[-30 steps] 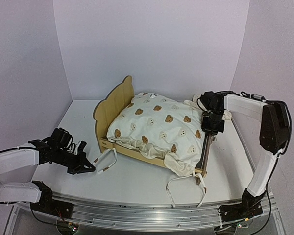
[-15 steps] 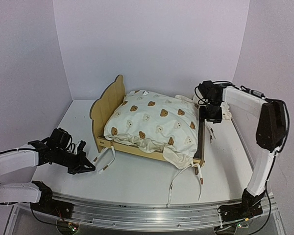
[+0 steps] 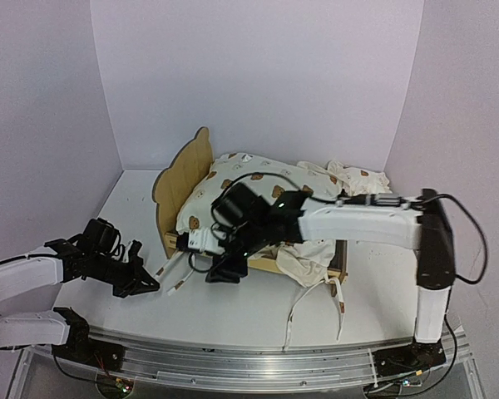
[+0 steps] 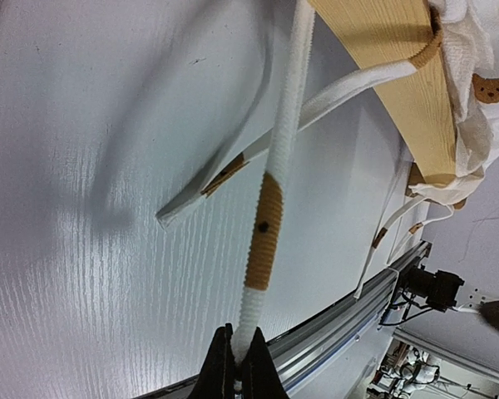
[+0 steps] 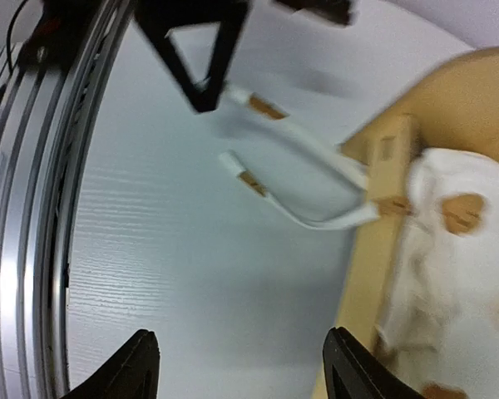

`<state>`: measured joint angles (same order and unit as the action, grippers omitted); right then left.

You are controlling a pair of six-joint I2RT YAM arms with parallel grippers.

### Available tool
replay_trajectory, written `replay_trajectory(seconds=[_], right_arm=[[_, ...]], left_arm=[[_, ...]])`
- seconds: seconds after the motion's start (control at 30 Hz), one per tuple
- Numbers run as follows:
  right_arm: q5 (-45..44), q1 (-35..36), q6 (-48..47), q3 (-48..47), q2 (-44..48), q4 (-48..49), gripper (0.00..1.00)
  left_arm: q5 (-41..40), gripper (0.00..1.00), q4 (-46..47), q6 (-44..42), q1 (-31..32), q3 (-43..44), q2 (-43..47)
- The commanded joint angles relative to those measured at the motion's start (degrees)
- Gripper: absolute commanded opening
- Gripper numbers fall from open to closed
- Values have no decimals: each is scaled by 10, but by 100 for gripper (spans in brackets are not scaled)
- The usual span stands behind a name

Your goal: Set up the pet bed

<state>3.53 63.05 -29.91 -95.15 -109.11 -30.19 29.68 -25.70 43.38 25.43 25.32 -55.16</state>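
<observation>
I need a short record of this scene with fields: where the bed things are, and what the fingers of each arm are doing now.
pet bed: plywood frame at table centre, headboard on the left
cushion: bear-print, bunched on the frame
left fingers: shut on the tie string
tie string: runs from the bed's near left corner to the left fingers
right fingers: open, holding nothing, over the table beside that corner

The top camera looks from high behind the near edge of the table (image 3: 233,312) toward the back wall (image 3: 258,75), far enough to hold the whole pet bed (image 3: 181,179). The left wrist camera lies low, close along a tie string (image 4: 268,212) toward the bed's rail. The right wrist view, blurred, seems to look down near that corner; all three share the string.
</observation>
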Motion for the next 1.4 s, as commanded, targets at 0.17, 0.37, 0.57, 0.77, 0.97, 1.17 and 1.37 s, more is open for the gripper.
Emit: replay_trajectory(seconds=[0.17, 0.37, 0.57, 0.77, 0.97, 1.17, 1.37], right_arm=[[119, 4, -207, -182, -242, 57, 68], [113, 4, -261, -237, -304, 70, 66], [77, 5, -305, -258, -349, 71, 66], [46, 5, -313, -268, -380, 72, 65], [-13, 5, -256, -279, -401, 79, 27], [-4, 20, -150, -197, -298, 111, 0], [48, 30, 55, -44, -128, 259, 0]], left_arm=[[0, 0, -43, 40, -3, -9, 15], [0, 0, -31, 41, -7, -15, 20], [-2, 0, -28, 44, -11, -20, 22], [-3, 0, -26, 45, -17, -21, 22], [-7, 0, -56, 39, -22, 1, 20], [-7, 0, -129, -47, -22, 101, 13], [14, 0, -144, -247, -23, 195, -19]])
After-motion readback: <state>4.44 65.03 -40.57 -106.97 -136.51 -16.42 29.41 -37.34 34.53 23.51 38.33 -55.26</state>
